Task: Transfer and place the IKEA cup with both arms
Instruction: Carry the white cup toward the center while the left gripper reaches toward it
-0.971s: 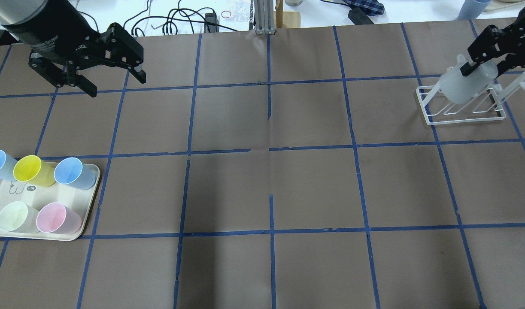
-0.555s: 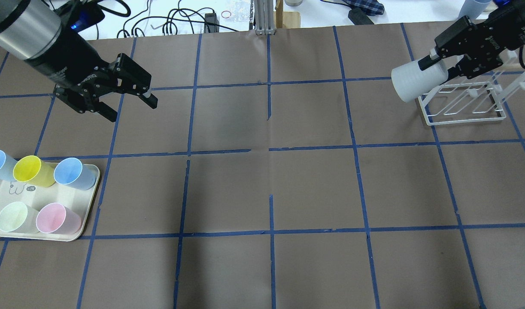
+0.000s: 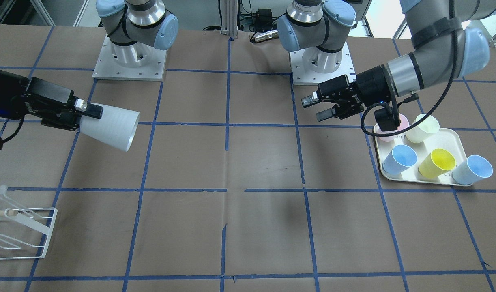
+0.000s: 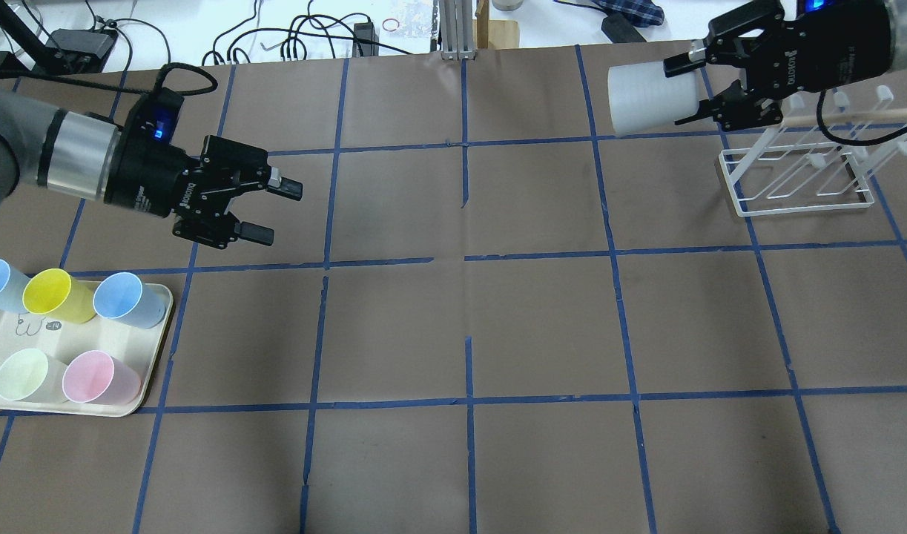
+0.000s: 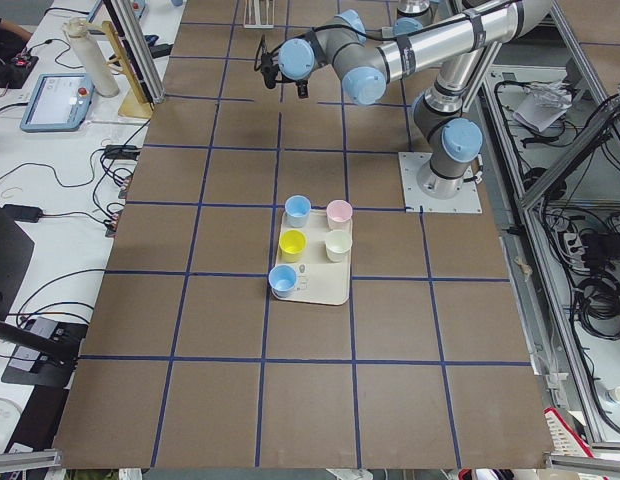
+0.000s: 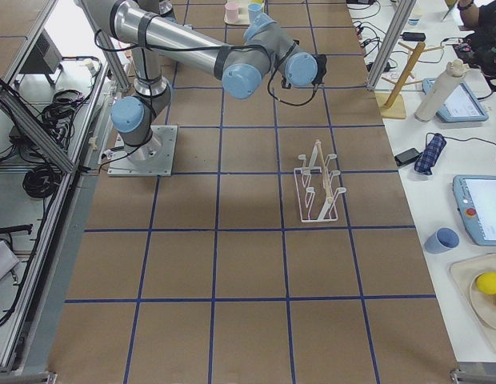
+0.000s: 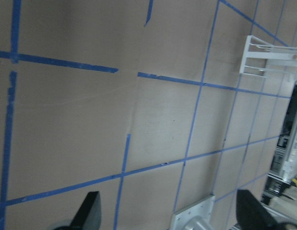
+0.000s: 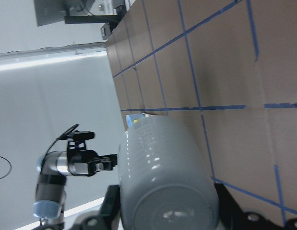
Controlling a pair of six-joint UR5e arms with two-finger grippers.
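Note:
My right gripper (image 4: 683, 89) is shut on the base end of the pale grey IKEA cup (image 4: 650, 100). It holds the cup on its side in the air, mouth toward the table's middle. The cup also shows in the front view (image 3: 110, 126) and fills the right wrist view (image 8: 163, 177). My left gripper (image 4: 279, 213) is open and empty. It points toward the cup across the table, well apart from it. In the front view it (image 3: 314, 108) hovers beside the tray. Its fingertips (image 7: 91, 213) show spread wide in the left wrist view.
A white wire rack (image 4: 794, 174) stands at the right, to the right of the held cup. A cream tray (image 4: 82, 337) at the front left carries two light blue cups, a yellow (image 4: 49, 295), a pink (image 4: 97, 377) and a pale green cup (image 4: 23, 374).
My right gripper lifted the cup off the rack, turned it sideways and carried it left. My left gripper swung right and nearer, turning to point at the cup.

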